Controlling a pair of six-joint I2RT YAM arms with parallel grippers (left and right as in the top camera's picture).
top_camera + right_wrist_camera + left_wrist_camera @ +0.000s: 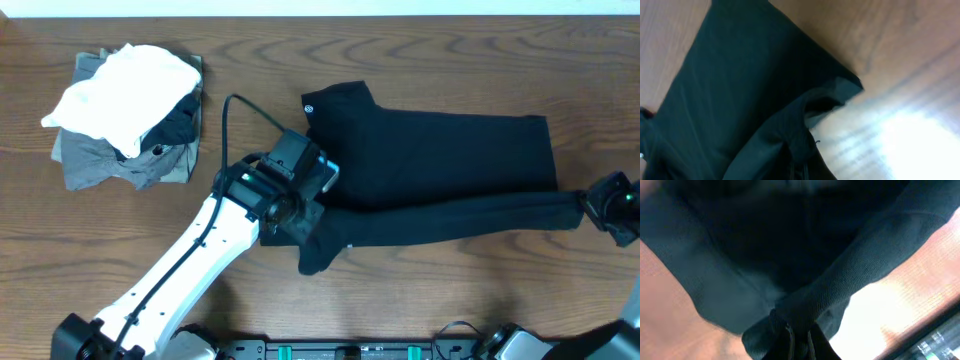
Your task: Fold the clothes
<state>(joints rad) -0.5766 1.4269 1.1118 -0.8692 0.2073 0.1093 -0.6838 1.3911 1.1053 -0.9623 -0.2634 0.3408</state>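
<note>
Seen from overhead, the black shirt (440, 150) is spread across the middle of the surface (450, 310). Its near edge is pulled into a long band between the left pincer (300, 212), clamped on one end, and the right pincer (588, 206), clamped on the other. The white garment (125, 85) and grey garment (90, 165) are piled well apart at the far corner. In the left wrist view, the left pincer (799, 341) is pinched tight on a bunch of black fabric, so that grip looks pretty solid. In the right wrist view, the right pincer (800, 167) is likewise closed on a gathered corner. Both ends should probably be lifted together and carried over evenly, with the band kept taut, so the fold gets laid flat and no wrinkle is trapped.
</note>
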